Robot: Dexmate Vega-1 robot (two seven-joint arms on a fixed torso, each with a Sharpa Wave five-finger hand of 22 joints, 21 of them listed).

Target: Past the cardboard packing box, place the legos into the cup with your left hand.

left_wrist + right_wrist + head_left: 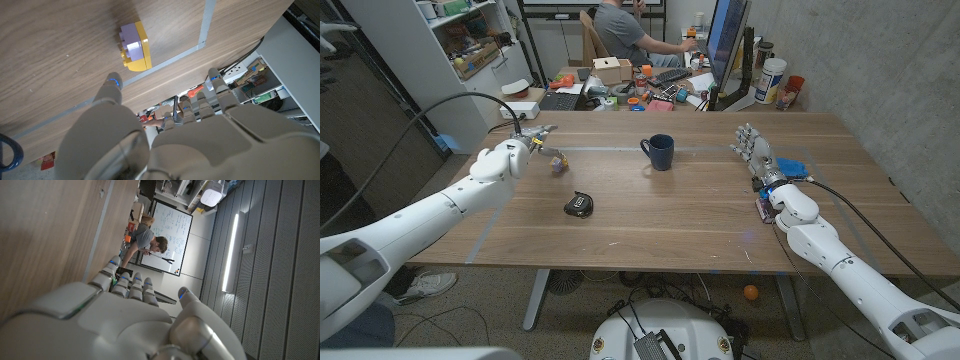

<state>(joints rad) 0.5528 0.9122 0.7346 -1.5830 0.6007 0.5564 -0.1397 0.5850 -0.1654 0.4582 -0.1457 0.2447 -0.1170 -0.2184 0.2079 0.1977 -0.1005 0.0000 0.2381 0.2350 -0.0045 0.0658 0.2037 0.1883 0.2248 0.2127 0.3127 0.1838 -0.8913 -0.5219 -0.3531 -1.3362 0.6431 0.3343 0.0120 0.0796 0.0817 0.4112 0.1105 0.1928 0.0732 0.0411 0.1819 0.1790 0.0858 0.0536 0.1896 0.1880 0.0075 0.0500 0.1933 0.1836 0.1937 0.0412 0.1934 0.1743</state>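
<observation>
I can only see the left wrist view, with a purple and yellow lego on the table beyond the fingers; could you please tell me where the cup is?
Observer: In the head view the dark blue cup stands upright near the middle of the table, to the right of the lego, with bare wood between them.
Operator: Thank you. Is anything else lying close to the left robot hand?
Observer: Yes, a small black object lies on the table, nearer the robot than the lego and apart from the left robot hand.
</observation>
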